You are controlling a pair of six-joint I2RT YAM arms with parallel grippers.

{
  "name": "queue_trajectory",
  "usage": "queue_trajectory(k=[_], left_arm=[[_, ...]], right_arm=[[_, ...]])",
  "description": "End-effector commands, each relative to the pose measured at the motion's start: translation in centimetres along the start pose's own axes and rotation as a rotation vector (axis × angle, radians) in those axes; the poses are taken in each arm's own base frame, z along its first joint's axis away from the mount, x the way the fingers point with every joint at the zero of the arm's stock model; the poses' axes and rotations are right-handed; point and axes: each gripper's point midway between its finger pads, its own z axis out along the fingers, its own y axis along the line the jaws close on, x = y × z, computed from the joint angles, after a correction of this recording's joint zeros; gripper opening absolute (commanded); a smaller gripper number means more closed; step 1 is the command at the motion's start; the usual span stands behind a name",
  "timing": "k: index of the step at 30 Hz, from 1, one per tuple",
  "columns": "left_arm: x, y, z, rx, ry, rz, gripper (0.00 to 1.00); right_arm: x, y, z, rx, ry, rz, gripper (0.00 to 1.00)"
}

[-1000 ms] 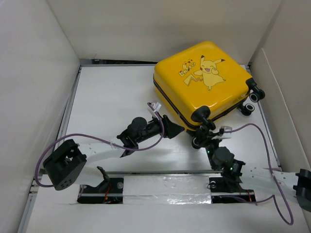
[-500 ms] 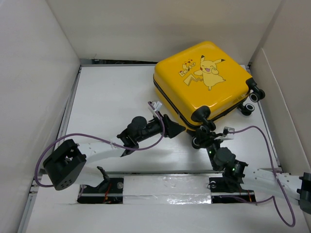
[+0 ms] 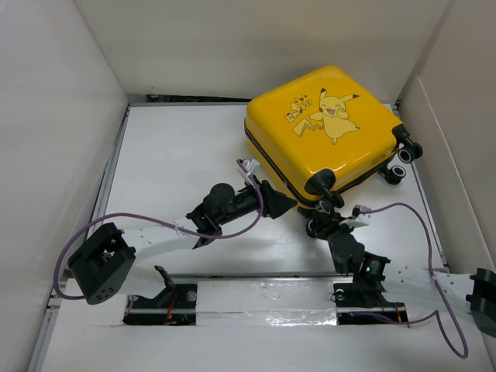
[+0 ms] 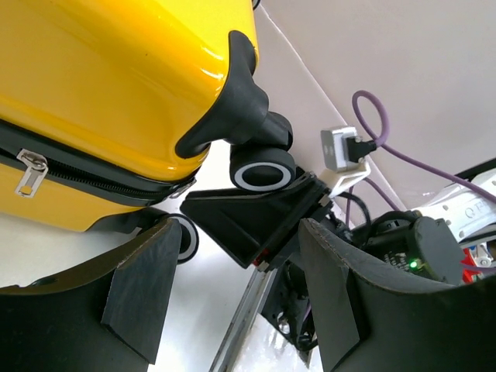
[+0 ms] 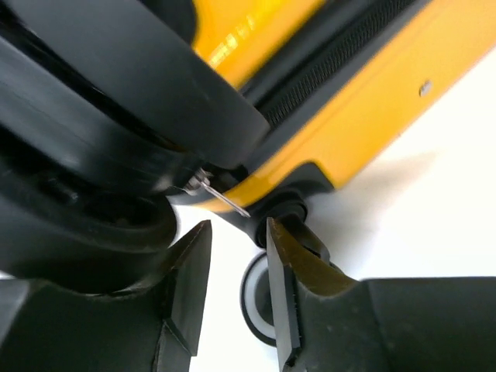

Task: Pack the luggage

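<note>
Lying flat and zipped shut on the far right part of the counter [image 3: 178,147], the luggage [image 3: 333,124] is seen with its Pikachu face up and its wheels along the near-right edge. The left fingers [image 4: 139,287] are spread wide apart just beside its near-left side, with nothing between them. The right fingers [image 5: 186,271] are set a narrow gap apart at the near corner, close under the black zipper band and beside a corner wheel [image 5: 256,298]. A thin metal zipper pull [image 5: 221,198] is seen just above that gap. Whether it is touched cannot be told, as the close view is blurred.
</note>
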Motion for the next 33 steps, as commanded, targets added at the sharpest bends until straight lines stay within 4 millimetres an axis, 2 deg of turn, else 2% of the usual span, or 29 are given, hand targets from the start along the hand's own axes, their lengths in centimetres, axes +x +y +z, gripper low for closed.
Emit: queue_trajectory(k=[1,5,7,8,12,15,16,18,19,21,23,24,26,30,31,33], left_arm=[[-2.3,-2.6,0.4,0.079,-0.059,0.034,0.59],[-2.0,-2.5,0.7,0.084,-0.048,0.028,0.59],[-1.9,-2.4,0.8,0.086,-0.042,0.024,0.59],[-1.8,-2.4,0.8,0.085,-0.041,0.024,0.59],[-1.6,-2.1,0.9,0.075,-0.038,0.022,0.59],[-1.7,-2.2,0.9,0.08,-0.038,0.023,0.59],[-1.7,-2.1,0.9,0.078,-0.037,0.025,0.59],[-1.8,-2.4,1.0,0.087,-0.037,0.028,0.59],[-1.8,-2.5,1.1,0.089,-0.035,0.03,0.59],[-2.0,-2.7,1.3,0.097,-0.032,0.031,0.59],[-2.1,-2.9,1.6,0.104,-0.029,0.032,0.59],[-2.2,-3.0,1.8,0.105,-0.03,0.033,0.59],[-2.4,-3.1,2.1,0.11,-0.03,0.032,0.59],[-2.5,-3.2,2.5,0.115,-0.029,0.03,0.59],[-2.6,-3.3,2.6,0.117,-0.031,0.029,0.59],[-2.8,-3.4,2.7,0.117,-0.037,0.03,0.59]], right_arm=[[-1.6,-0.3,0.0,-0.001,-0.081,-0.016,0.42],[-3.5,0.3,0.8,-0.067,-0.142,-0.039,0.46],[-3.3,0.5,1.2,-0.097,-0.13,-0.08,0.46],[-4.1,1.1,1.3,-0.123,-0.158,-0.058,0.46],[-4.5,1.2,2.5,-0.12,-0.164,-0.122,0.43],[-3.8,1.1,2.7,-0.113,-0.14,-0.132,0.43],[-4.0,1.3,2.4,-0.113,-0.151,-0.108,0.43],[-3.1,0.1,1.7,-0.1,-0.139,-0.081,0.43],[-2.9,0.3,1.6,-0.104,-0.124,-0.085,0.44],[-3.3,0.4,1.1,-0.106,-0.124,-0.032,0.45],[-2.8,-0.2,0.8,-0.085,-0.099,-0.045,0.47],[-3.3,-0.1,0.8,-0.084,-0.113,-0.025,0.47],[-3.1,-0.2,0.7,-0.089,-0.1,-0.03,0.47],[-2.4,0.2,0.9,-0.086,-0.063,-0.049,0.37],[-1.5,-0.2,1.0,-0.076,-0.037,-0.081,0.37],[-1.5,0.4,1.3,-0.078,-0.032,-0.08,0.37]])
